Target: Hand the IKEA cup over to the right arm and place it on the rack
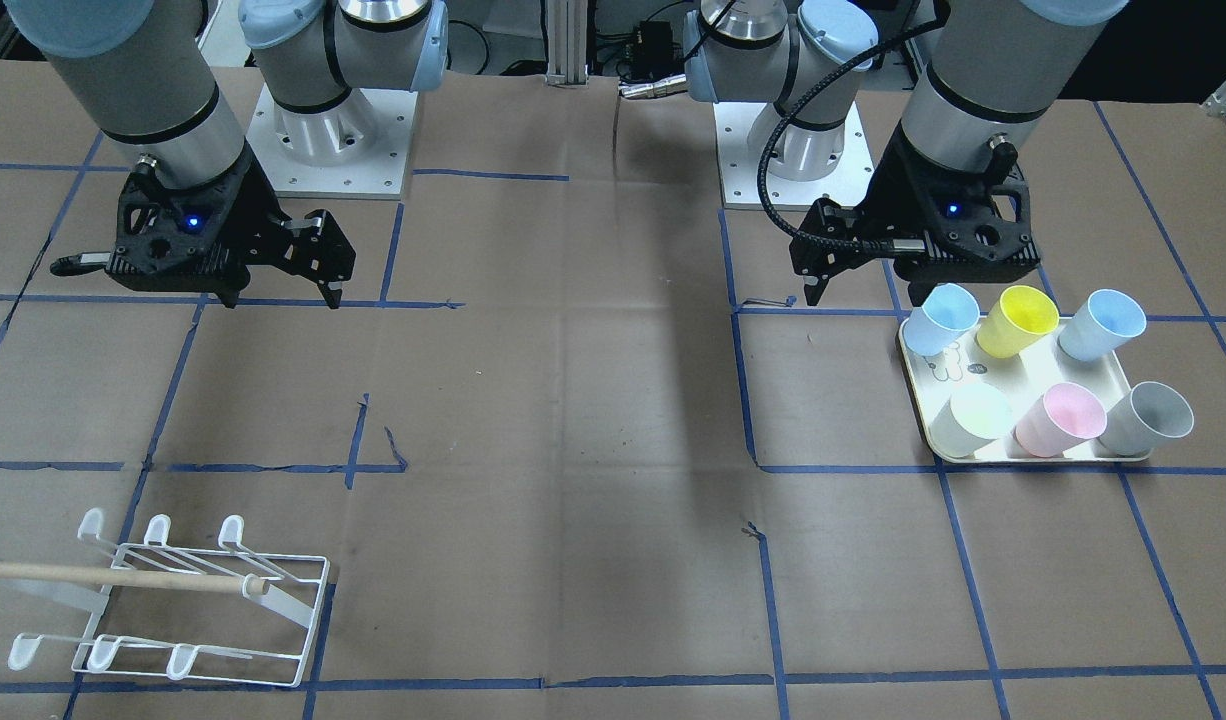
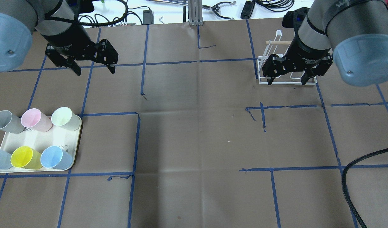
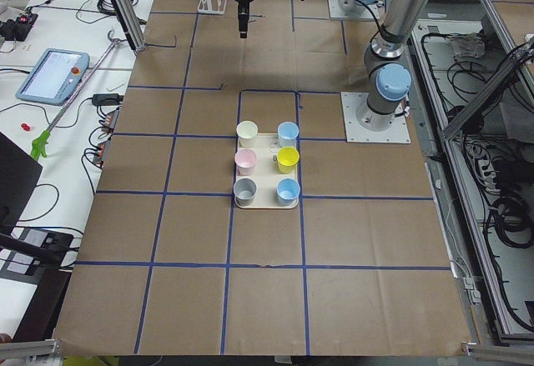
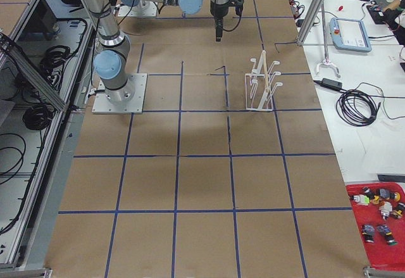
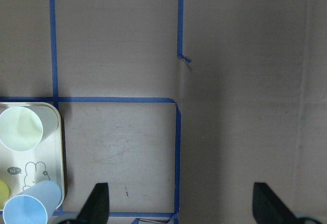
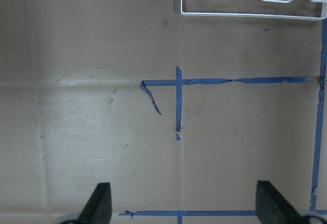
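Several pastel IKEA cups stand on a cream tray (image 2: 39, 139) at my left: grey (image 2: 4, 122), pink (image 2: 35, 119), pale green (image 2: 65, 118), yellow (image 2: 24, 157) and two blue. My left gripper (image 2: 94, 68) hangs open and empty above the table, beside the tray. In its wrist view the open gripper (image 5: 181, 206) has the pale green cup (image 5: 20, 127) and a blue cup (image 5: 28, 211) at the left edge. My right gripper (image 2: 287, 81) is open and empty above the table near the white wire rack (image 2: 259, 69). The rack's base shows at the top of the right wrist view (image 6: 253, 15).
Brown paper with a blue tape grid covers the table. In the front-facing view the rack (image 1: 123, 576) stands at the near left corner and the tray (image 1: 1013, 375) at the right. The two arm bases sit at the robot's edge.
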You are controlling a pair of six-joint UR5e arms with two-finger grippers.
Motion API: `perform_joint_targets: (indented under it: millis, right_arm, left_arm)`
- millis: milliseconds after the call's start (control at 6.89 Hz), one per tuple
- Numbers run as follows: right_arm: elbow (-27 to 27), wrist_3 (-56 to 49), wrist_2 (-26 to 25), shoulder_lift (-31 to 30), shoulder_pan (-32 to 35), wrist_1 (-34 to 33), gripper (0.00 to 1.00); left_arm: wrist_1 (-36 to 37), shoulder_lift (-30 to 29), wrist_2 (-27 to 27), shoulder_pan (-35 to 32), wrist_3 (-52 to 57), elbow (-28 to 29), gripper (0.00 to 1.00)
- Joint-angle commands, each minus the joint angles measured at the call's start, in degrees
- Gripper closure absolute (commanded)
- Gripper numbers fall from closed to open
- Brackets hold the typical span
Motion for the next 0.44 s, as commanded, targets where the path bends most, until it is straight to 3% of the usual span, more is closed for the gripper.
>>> perform_joint_targets:
  millis: [0, 290]
  right_arm:
    - [0.00, 0.00, -0.04, 0.00, 0.00, 0.00, 0.00]
    - [0.00, 0.00, -0.04, 0.00, 0.00, 0.00, 0.00]
  left_arm:
    - [0.03, 0.17, 0.08, 3.81, 7.03, -0.56, 0.00]
    - [2.12, 0.87, -0.27, 13.99, 18.09, -3.53, 0.00]
